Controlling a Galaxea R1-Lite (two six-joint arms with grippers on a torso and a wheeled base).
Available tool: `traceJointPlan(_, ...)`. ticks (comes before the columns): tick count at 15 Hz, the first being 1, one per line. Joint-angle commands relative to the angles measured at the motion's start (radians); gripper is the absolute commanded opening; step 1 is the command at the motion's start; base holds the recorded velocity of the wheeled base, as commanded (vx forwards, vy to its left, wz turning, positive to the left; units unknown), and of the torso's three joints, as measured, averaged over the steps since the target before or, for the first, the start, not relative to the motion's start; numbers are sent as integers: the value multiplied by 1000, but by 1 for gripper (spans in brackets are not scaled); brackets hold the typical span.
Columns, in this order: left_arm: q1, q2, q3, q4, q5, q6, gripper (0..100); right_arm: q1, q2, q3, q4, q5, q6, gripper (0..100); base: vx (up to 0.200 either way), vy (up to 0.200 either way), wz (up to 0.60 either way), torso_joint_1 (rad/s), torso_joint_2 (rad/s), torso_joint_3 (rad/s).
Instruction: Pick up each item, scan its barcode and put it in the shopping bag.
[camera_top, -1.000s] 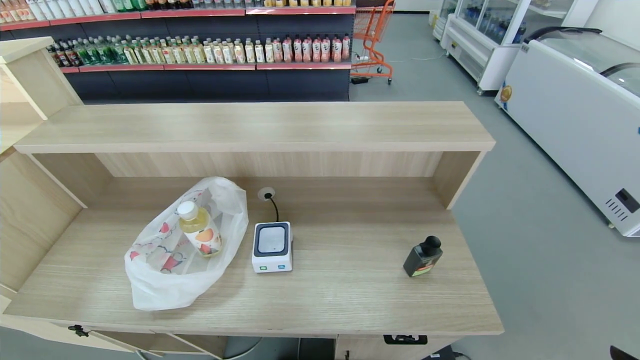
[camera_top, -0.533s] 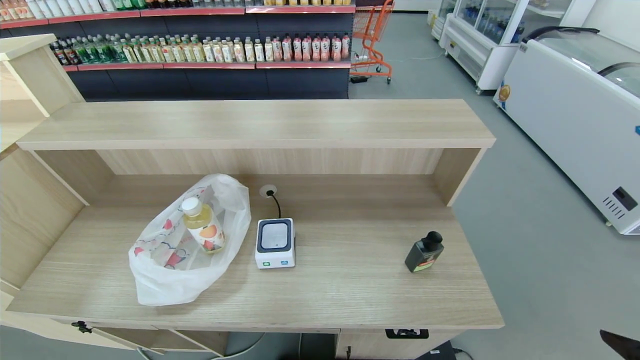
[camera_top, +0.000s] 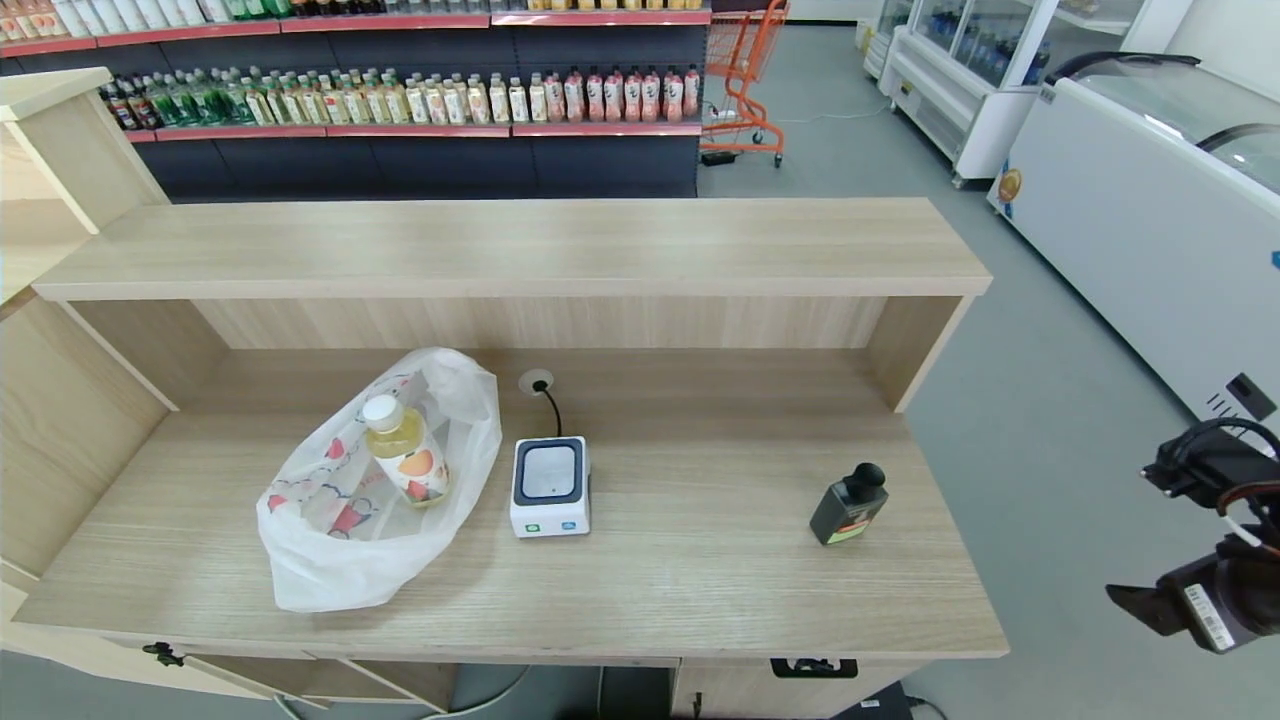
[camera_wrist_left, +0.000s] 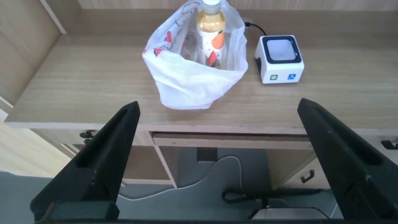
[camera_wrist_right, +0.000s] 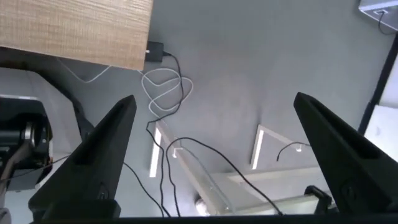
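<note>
1. On the wooden counter (camera_top: 700, 570) there are four things: one white shopping bag (camera_top: 330, 540), one juice bottle (camera_top: 405, 465), one scanner (camera_top: 549, 487) and one dark bottle (camera_top: 848, 505).
2. The juice bottle, with yellow liquid and a white cap, is already inside the open bag, leaning a little. The scanner sits just beside the bag, and its single cable runs to a hole in the counter.
3. The left gripper (camera_wrist_left: 214, 165) hangs above and in front of the counter's front edge. Its two jaws are spread wide, with nothing between them and nothing touching them.
4. The bag and its bottle lie ahead of the left jaws, beyond the counter edge. The scanner is also ahead, more toward one finger's side.
5. The right gripper (camera_wrist_right: 214, 162) is off the counter's right end, over the grey floor (camera_wrist_right: 249, 74). Its jaws are also wide apart and empty.
6. Loose cables (camera_wrist_right: 165, 87) lie on the floor beyond the right jaws.
7. The dark bottle stands upright on the counter, not yet picked up, well apart from the right jaws and to the robot's left of them.
</note>
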Motion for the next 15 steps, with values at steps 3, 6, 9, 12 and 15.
traceJointPlan(3,0,0,0,0,0,0,100,75,165,8,-94,44,-3,100,0,0,0,0,0,0)
traceJointPlan(6,1,0,0,0,0,0,100,98,242,5,-182,78,-5,100,0,0,0,0,0,0)
traceJointPlan(9,1,0,0,0,0,0,100,101,334,1,-301,102,-48,100,0,0,0,0,0,0)
traceJointPlan(12,0,0,0,0,0,0,100,101,372,-12,-341,130,-74,100,0,0,0,0,0,0)
traceJointPlan(15,0,0,0,0,0,0,100,101,443,-33,-424,152,-97,100,0,0,0,0,0,0)
